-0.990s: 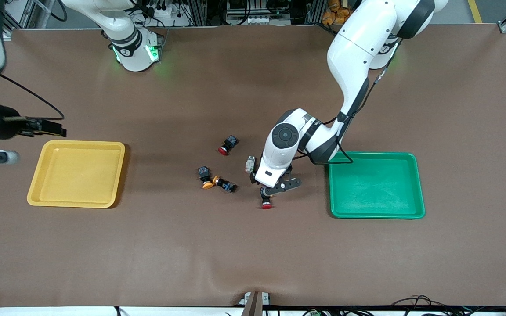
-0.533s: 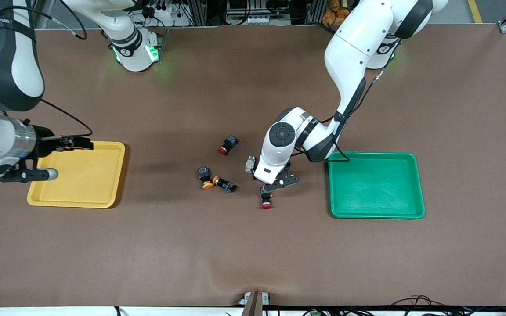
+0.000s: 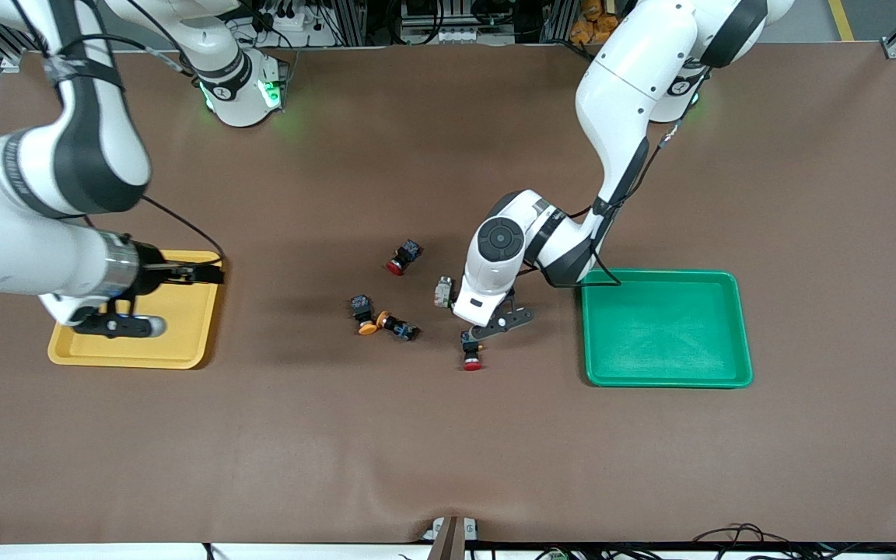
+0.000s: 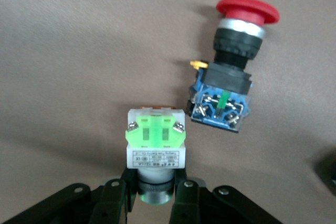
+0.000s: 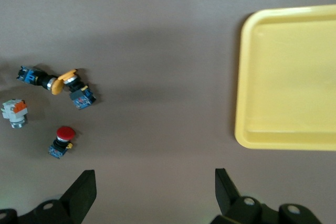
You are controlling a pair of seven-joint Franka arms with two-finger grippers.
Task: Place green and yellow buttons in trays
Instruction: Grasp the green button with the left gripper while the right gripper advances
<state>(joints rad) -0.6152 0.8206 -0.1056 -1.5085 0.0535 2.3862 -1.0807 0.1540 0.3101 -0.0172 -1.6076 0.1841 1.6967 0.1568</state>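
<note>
A brown table cover (image 3: 448,435) carries a yellow tray (image 3: 137,354) and a green tray (image 3: 666,327). Between them lie buttons: two black-bodied with orange-yellow caps (image 3: 371,323), two black-bodied with red caps (image 3: 472,359), blue at their bases. A whitish button with a green mark (image 4: 155,148) sits in black fingers (image 4: 116,199); another whitish one bears orange (image 5: 16,112). Both arms are white and black.

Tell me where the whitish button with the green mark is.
The green-marked button sits in the shut left pincer, on the table beside a red-capped button, toward the right arm's end from the green tray.
</note>
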